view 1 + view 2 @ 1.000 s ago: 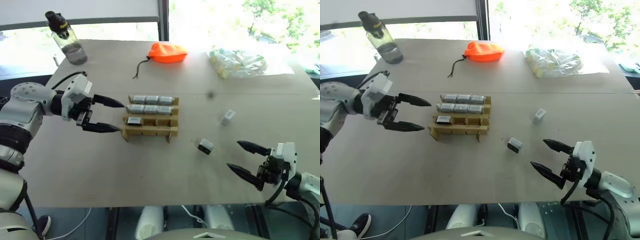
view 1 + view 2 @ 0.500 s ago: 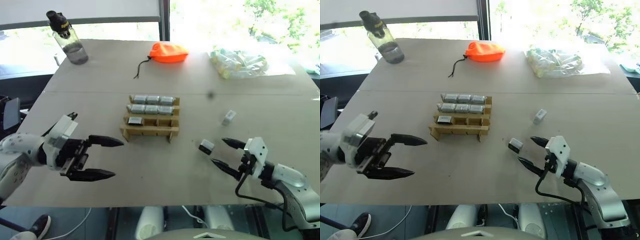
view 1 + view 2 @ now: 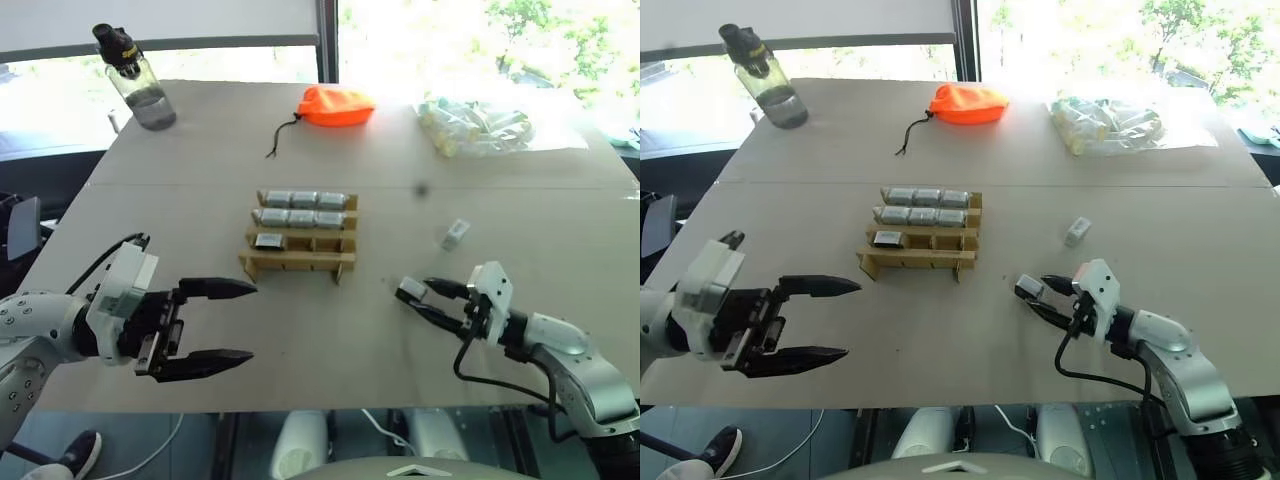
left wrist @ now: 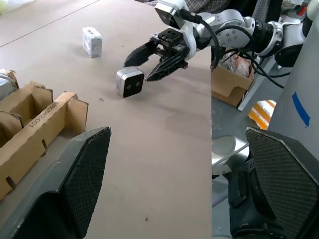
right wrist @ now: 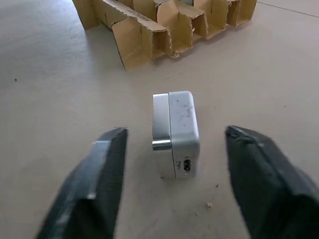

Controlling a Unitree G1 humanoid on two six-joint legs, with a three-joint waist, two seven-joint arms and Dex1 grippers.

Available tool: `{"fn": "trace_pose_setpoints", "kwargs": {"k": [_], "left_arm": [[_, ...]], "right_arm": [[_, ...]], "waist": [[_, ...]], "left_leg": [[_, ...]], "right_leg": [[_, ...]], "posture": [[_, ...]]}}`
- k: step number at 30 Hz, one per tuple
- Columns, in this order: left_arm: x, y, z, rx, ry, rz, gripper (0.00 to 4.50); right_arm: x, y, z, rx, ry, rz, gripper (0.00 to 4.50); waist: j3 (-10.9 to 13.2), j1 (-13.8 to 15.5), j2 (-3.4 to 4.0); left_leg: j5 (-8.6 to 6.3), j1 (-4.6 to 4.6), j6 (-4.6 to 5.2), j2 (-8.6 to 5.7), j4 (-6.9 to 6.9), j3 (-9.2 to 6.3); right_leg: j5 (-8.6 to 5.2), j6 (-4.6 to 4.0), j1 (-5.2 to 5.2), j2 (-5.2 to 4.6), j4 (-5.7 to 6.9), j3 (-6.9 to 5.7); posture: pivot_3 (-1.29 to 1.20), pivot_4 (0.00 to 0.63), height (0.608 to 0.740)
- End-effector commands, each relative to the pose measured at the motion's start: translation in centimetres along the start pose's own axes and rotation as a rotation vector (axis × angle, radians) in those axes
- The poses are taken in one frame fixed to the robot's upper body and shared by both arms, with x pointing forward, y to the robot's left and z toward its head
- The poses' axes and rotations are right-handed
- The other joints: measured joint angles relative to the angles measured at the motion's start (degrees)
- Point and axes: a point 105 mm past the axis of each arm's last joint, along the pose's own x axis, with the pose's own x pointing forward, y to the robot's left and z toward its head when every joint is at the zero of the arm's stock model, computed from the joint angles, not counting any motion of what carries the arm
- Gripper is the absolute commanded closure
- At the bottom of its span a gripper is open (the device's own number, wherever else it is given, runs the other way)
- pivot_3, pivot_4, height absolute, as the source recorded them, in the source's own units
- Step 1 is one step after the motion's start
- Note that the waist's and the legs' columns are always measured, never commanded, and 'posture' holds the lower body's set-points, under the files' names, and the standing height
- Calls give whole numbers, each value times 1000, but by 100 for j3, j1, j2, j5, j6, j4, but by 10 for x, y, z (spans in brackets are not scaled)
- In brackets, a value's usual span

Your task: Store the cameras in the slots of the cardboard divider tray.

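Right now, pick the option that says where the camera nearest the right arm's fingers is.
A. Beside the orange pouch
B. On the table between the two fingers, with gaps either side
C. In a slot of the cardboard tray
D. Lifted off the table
B: the camera rests on the table between the right fingers, gaps showing on both sides.

Bare table [image 3: 320, 320] between tray [image 3: 300, 262] and claws

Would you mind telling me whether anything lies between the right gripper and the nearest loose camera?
Nothing visible does. The right gripper has its jaws on either side of the camera, with gaps on both sides. Bare table lies between that camera and the cardboard divider tray.
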Motion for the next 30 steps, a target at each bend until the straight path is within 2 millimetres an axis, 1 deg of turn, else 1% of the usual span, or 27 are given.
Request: {"fn": "trace_pose_setpoints", "kwargs": {"k": [1, 2, 9, 12, 15, 17, 18, 19, 21, 22, 24, 27, 30], "left_arm": [[1, -2, 9, 59, 12, -9, 0], [1, -2, 9, 63, 15, -9, 0], [3, 1, 9, 78, 22, -10, 0], [1, 2, 9, 82, 17, 5, 0], [-3, 8, 9, 91, 7, 46, 0], [-4, 12, 10, 95, -9, 74, 0], [-6, 15, 10, 101, -15, 92, 0], [-9, 18, 9, 104, -12, 111, 0], [-19, 21, 4, 109, 6, 155, 0], [-25, 23, 2, 118, 10, 196, 0], [-33, 26, 0, 124, 7, 252, 0], [-37, 25, -3, 130, 4, 304, 0], [-42, 21, -6, 131, -9, 380, 0]], "right_arm": [[2, 0, 5, -6, -15, -7, 3304], [3, 0, 5, -4, -15, -9, 3869], [4, -1, 5, -8, -16, -15, 3893], [8, -3, 22, -30, -59, -2, 3893], [21, -8, 45, -94, -106, 32, 3893], [28, -10, 54, -130, -120, 55, 3893], [34, -10, 60, -150, -129, 83, 3893], [45, -11, 72, -180, -149, 118, 3893], [67, -8, 95, -256, -180, 204, 3893], [82, -5, 104, -307, -187, 256, 3893], [102, 1, 114, -382, -186, 335, 3893], [122, 8, 122, -430, -194, 412, 3893], [140, 15, 131, -460, -206, 476, 3893]], "waist": [[0, -1, 0], [-1, -1, -1], [-1, -2, -1], [1, -21, 1], [2, -29, 4], [2, -24, 4], [2, -16, 4], [2, -15, 3], [6, -82, 8], [8, -141, 11], [8, -178, 11], [4, -120, 6], [6, -160, 8]], "left_leg": [[0, 0, 0, 1, 0, 1], [0, 0, 0, 1, 0, 1], [0, 1, 0, 2, 0, 0], [0, 0, 0, 3, 0, 1], [0, 0, 0, 2, 0, 3], [0, 1, 0, 2, 0, 3], [0, 0, 0, 1, 0, 0], [0, -1, 0, 0, -1, -3], [0, -1, 0, 0, -1, 1], [1, -3, 1, -1, 0, 7], [1, -3, 1, 0, -2, 6], [0, -11, -1, 3, -13, -13], [-1, -32, -2, 3, -16, -4]], "right_leg": [[0, 0, -1, -1, 0, 1], [0, 0, -1, -1, 0, 1], [0, -1, -1, 0, 0, 1], [0, -1, -2, 0, 0, 2], [0, 0, -4, 0, 1, 4], [0, -1, -5, 1, 1, 4], [1, -1, -5, 1, 1, 1], [1, -2, -5, 2, 1, -1], [1, -3, -5, 4, 1, 0], [4, -6, -11, 6, 1, 5], [6, -9, -13, 7, 2, 4], [6, -12, -15, 6, -1, -14], [7, -9, -27, -12, -8, -14]], "posture": [[0, 150, 740], [0, 150, 740], [0, 150, 740], [0, 150, 740], [0, 150, 740], [0, 150, 740], [0, 150, 740], [0, 150, 740], [0, 150, 740], [0, 150, 740], [0, 150, 740], [0, 150, 740], [0, 150, 740]]}}
